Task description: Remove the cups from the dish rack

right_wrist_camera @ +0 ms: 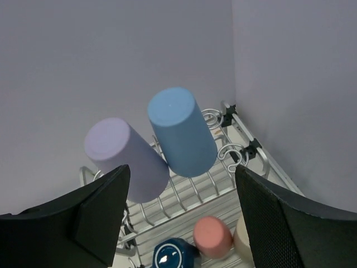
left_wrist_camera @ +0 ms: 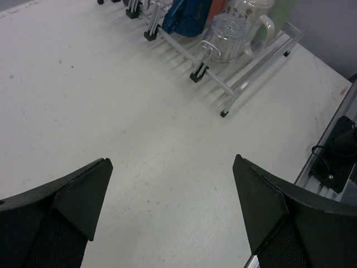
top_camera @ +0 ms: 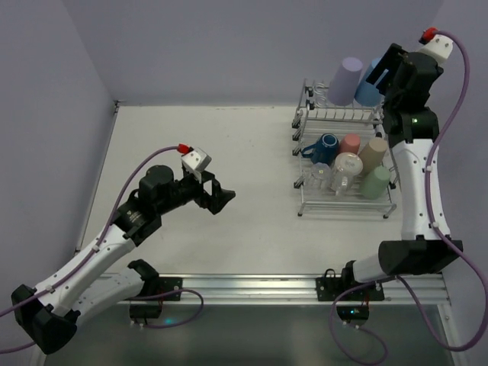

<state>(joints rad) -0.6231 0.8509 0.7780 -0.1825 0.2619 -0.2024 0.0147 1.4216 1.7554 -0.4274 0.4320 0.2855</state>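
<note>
The silver wire dish rack [top_camera: 345, 204] stands at the right of the table. On its upper tier a lavender tumbler [top_camera: 345, 81] and a light-blue tumbler [top_camera: 367, 85] stand upside down. The lower tier holds a dark-blue mug [top_camera: 328, 144], a pink cup [top_camera: 350, 143], a beige cup [top_camera: 373, 152], a green cup [top_camera: 375, 183] and clear glasses [top_camera: 345, 169]. My right gripper [top_camera: 391, 70] is open, high above the upper tier next to the light-blue tumbler [right_wrist_camera: 182, 139]. My left gripper [top_camera: 223, 197] is open and empty over bare table, left of the rack [left_wrist_camera: 215, 75].
Grey walls close the back and the right side, near the rack. An aluminium rail [top_camera: 252, 288] with the arm bases runs along the near edge. The white table [top_camera: 213, 145] lies between my left gripper and the rack.
</note>
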